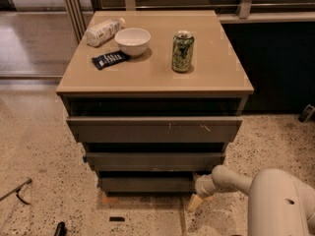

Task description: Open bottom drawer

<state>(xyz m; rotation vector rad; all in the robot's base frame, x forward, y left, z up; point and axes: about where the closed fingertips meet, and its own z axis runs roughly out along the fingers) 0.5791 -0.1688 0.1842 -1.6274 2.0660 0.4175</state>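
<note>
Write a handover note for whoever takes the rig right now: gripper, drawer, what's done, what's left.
The gripper is low near the floor, at the right end of the bottom drawer; I cannot tell if it touches the front.
The bottom drawer is the lowest of three fronts, set back under the middle drawer, and does not look pulled out.
Done: approach to drawer level.
Left: catch the front's right edge, probably, and pull it out.
The can and bowl on top are not involved.
</note>
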